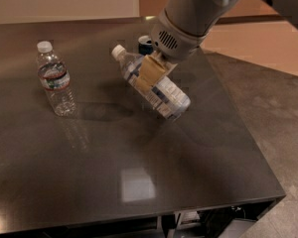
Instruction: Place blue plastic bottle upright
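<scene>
The blue plastic bottle [159, 90] has a white cap and a blue-and-white label. It hangs tilted above the dark table [139, 172], cap up and to the left, base down and to the right. My gripper [150, 73] reaches down from the upper right and is shut on the bottle's middle with tan fingers [148, 72]. The bottle is lifted off the table surface.
A ribbed clear bottle with a red-banded label [54, 78] stands upright at the left. A blue and silver drink can [145, 44] peeks out behind the arm. The table's right edge runs near a stone floor [273, 98].
</scene>
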Robot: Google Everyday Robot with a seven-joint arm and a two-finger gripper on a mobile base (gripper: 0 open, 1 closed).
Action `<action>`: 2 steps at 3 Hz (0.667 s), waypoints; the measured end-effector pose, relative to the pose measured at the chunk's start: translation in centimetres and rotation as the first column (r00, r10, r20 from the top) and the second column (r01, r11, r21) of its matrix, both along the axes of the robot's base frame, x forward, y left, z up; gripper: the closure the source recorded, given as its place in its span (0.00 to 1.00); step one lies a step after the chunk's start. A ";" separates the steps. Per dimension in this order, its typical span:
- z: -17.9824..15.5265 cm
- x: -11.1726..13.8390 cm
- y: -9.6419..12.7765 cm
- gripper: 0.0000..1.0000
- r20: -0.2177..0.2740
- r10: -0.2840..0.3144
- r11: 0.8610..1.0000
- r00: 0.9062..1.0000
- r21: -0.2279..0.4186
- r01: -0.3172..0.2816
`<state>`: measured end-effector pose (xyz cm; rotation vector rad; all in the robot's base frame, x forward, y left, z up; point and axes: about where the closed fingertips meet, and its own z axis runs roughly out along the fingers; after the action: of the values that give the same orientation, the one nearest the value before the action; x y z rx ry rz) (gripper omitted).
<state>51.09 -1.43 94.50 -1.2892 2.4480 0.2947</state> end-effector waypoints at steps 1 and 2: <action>0.5 0.3 0.3 1.00 0.051 0.097 0.991 0.994 0.088 -0.102; 0.7 0.1 0.2 1.00 0.090 0.153 0.972 0.984 0.167 -0.167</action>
<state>51.21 -1.24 95.18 -1.3957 2.2043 0.4813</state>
